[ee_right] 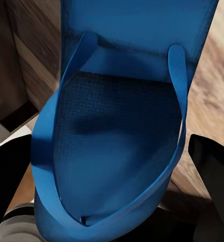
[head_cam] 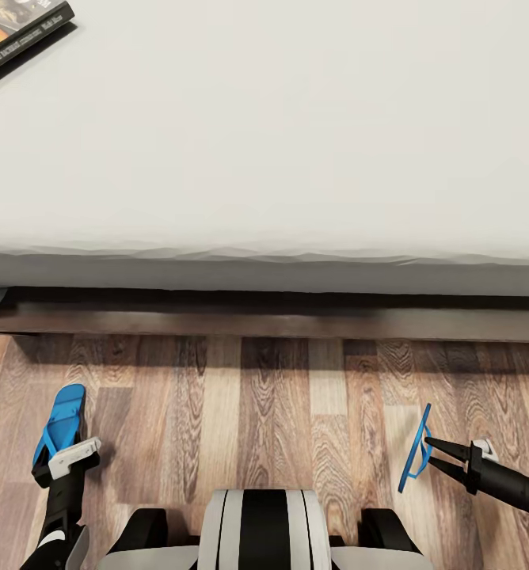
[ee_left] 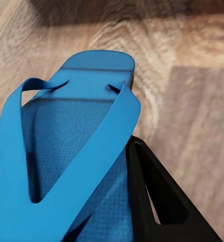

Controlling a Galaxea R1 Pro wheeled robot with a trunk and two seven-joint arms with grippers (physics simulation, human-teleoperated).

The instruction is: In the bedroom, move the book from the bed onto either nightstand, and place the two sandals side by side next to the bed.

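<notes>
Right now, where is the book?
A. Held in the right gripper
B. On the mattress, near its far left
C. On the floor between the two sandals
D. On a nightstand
B: in the head view the book lies on the bed, on the white mattress at its far left, while the left gripper and right gripper each hold a sandal.

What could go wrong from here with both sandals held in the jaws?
1. The right sandal is held on edge by the right gripper; released like this it would likely tip over rather than land sole-down.
2. The left sandal, at the left gripper, sits far from the other, so the two may not end up side by side.
3. The book lies far across the bed, a long reach.
</notes>
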